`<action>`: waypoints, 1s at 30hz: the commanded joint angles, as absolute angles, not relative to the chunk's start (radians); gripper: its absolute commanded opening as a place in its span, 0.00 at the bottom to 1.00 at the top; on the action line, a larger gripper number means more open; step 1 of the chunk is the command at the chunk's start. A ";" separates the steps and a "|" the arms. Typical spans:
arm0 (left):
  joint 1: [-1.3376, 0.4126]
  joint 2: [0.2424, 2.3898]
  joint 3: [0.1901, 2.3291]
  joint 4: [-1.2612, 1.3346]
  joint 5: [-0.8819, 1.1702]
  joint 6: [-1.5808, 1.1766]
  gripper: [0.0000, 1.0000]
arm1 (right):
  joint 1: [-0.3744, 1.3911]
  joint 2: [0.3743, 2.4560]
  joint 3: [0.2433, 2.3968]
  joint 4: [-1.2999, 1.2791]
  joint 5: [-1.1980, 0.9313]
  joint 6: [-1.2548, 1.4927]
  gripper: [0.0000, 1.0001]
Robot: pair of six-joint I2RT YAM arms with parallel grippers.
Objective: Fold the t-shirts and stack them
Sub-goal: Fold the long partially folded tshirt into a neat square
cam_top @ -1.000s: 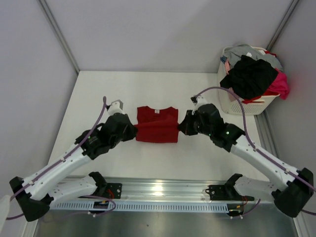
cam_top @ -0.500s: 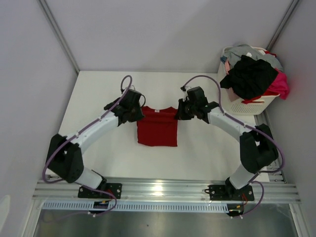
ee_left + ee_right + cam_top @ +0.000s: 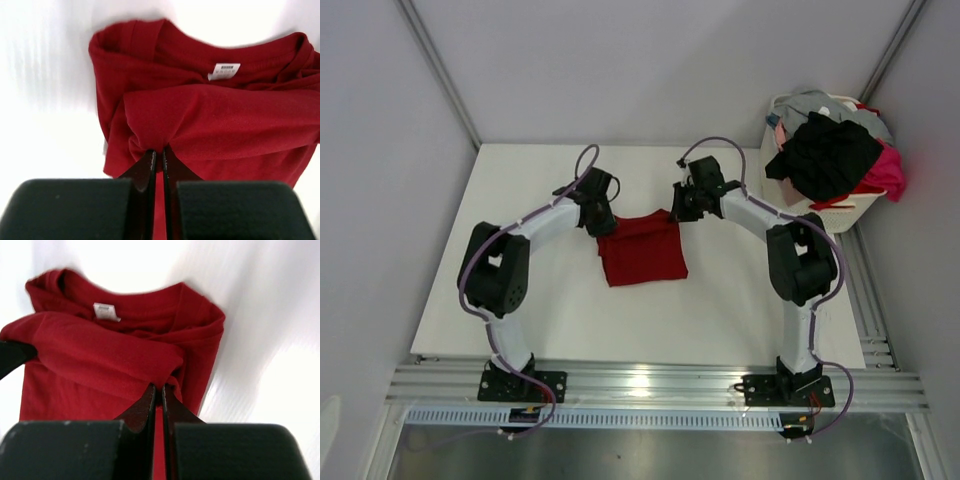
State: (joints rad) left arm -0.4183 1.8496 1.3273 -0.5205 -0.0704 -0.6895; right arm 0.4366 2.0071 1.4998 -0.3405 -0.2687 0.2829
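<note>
Vs 0.5 s ago: both arms have reached further back w/ elbows folded in. The dark red short-sleeved cloth t-shirt now looks shorter and sits slightly skewed on the white counter. It lay flat and square before.

Left tool: fingers pressed together, clamped on a fold of red cloth at the shirt's left edge. Right tool: same, pinching the fold at the right edge. The held layer hangs across the shirt just below the white neck tag, collar uncovered.

Shirt is mid-counter, btwn the two tools. White plastic laundry basket at far right corner holds black, pink and grey garments.
</note>
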 commanded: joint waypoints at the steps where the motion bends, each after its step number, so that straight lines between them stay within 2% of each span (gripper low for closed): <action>1: -0.377 1.870 1.387 -0.512 -0.051 -0.689 0.06 | 0.422 2.069 1.601 -0.353 -0.290 0.249 0.00; 2: -0.370 1.868 1.382 -0.505 -0.048 -0.687 0.07 | 0.422 2.080 1.617 -0.350 -0.296 0.242 0.01; 3: -0.355 1.865 1.381 -0.496 -0.046 -0.686 0.14 | 0.422 2.089 1.635 -0.350 -0.301 0.244 0.02; 5: -0.339 1.855 1.387 -0.489 -0.038 -0.686 0.24 | 0.422 2.118 1.701 -0.347 -0.302 0.253 0.11; 6: -0.322 1.852 1.388 -0.488 -0.031 -0.684 0.63 | 0.420 2.129 1.729 -0.357 -0.311 0.256 0.18; 7: -0.318 1.842 1.396 -0.491 -0.028 -0.684 0.85 | 0.422 2.156 1.762 -0.371 -0.317 0.256 0.48; 9: -0.307 1.824 1.404 -0.500 -0.018 -0.669 0.99 | 0.423 2.181 1.877 -0.434 -0.327 0.253 0.66; 10: -0.307 1.792 1.410 -0.502 -0.018 -0.641 0.99 | 0.425 2.186 1.938 -0.451 -0.331 0.252 0.81; 13: -0.307 1.727 1.411 -0.494 0.035 -0.560 0.99 | 0.433 2.151 1.965 -0.477 -0.304 0.236 0.99; 15: -0.310 1.660 1.411 -0.491 0.096 -0.522 0.92 | 0.439 2.085 1.948 -0.494 -0.269 0.207 0.99; 16: -0.314 1.637 1.407 -0.494 0.124 -0.502 0.89 | 0.443 2.062 1.939 -0.503 -0.234 0.199 0.98; 18: -0.359 1.566 1.373 -0.500 0.146 -0.471 0.65 | 0.445 1.987 1.870 -0.520 -0.213 0.193 0.91; 19: -0.377 1.543 1.359 -0.500 0.132 -0.465 0.47 | 0.448 1.953 1.823 -0.506 -0.228 0.184 0.71; 20: -0.411 1.501 1.295 -0.465 0.133 -0.468 0.08 | 0.456 1.886 1.769 -0.485 -0.226 0.183 0.56; 21: -0.423 1.488 1.270 -0.436 0.146 -0.478 0.01 | 0.463 1.855 1.653 -0.435 -0.219 0.183 0.35; 22: -0.432 1.485 1.249 -0.410 0.159 -0.506 0.00 | 0.468 1.830 1.600 -0.413 -0.218 0.186 0.10; 23: -0.445 1.488 1.199 -0.361 0.190 -0.518 0.00 | 0.475 1.810 1.556 -0.381 -0.221 0.190 0.03; 27: -0.449 1.592 1.147 -0.301 0.242 -0.593 0.00 | 0.476 1.825 1.436 -0.336 -0.276 0.230 0.00; 30: -0.445 1.647 1.146 -0.279 0.224 -0.603 0.00 | 0.477 1.879 1.450 -0.305 -0.299 0.245 0.00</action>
State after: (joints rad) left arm -0.4545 1.5906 1.1675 -0.3298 0.1986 -0.5621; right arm 0.4786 1.8240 1.4532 -0.3782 -0.2668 0.2211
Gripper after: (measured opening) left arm 0.003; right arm 0.005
